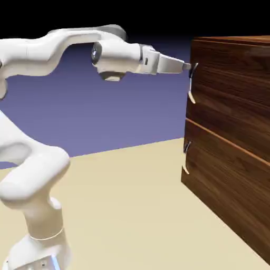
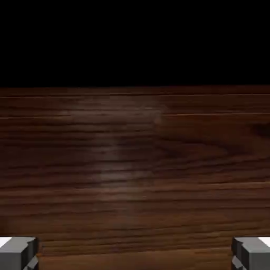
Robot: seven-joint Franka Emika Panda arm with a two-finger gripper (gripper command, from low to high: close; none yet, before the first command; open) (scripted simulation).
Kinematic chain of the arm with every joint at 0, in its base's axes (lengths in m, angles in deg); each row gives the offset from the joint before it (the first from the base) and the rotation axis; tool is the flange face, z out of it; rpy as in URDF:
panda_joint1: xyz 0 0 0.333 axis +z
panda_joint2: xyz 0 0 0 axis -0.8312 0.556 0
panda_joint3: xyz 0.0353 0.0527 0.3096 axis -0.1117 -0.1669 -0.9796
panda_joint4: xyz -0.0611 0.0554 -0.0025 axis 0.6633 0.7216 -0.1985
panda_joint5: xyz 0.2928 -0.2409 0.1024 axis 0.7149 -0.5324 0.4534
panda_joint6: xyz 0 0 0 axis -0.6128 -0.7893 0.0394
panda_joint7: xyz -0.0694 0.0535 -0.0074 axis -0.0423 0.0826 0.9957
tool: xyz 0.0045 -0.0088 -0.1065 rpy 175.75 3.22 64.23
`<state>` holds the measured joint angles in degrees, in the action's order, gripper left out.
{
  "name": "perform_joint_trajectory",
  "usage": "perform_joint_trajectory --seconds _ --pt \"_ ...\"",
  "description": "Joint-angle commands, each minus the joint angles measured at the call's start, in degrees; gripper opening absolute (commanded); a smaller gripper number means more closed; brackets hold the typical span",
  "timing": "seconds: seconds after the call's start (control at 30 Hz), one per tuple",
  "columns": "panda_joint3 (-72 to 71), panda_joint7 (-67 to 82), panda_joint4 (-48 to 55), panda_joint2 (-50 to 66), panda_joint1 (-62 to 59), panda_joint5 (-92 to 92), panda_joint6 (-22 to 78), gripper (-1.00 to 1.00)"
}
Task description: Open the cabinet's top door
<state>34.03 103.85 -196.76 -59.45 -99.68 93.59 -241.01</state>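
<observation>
The cabinet is dark, glossy walnut-grain wood with silvery metal handles.

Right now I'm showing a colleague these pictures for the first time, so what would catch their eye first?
The dark walnut cabinet fills the exterior view's right side, both its stacked panels shut. The white arm reaches level across to it, its gripper at the upper end of the top door's silver handle. In the hand view, wood grain fills the lower two thirds of the frame, with the grey fingers wide apart at the bottom corners.

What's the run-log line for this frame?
phase: approach | claw: open, level, at top door handle | held: nothing | door: shut
</observation>
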Motion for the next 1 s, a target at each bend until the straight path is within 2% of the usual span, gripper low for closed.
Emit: perform_joint_trajectory --seconds 0.0,0.8,0.97 --pt "-1.1 1.6 0.7 -0.4 -1.1 2.5 0.0 0.00" --pt "-28.3 40.9 17.0 -9.1 -26.4 62.1 0.5 0.00" --pt "-32.9 40.6 24.0 -7.9 -34.6 62.1 0.5 0.00"
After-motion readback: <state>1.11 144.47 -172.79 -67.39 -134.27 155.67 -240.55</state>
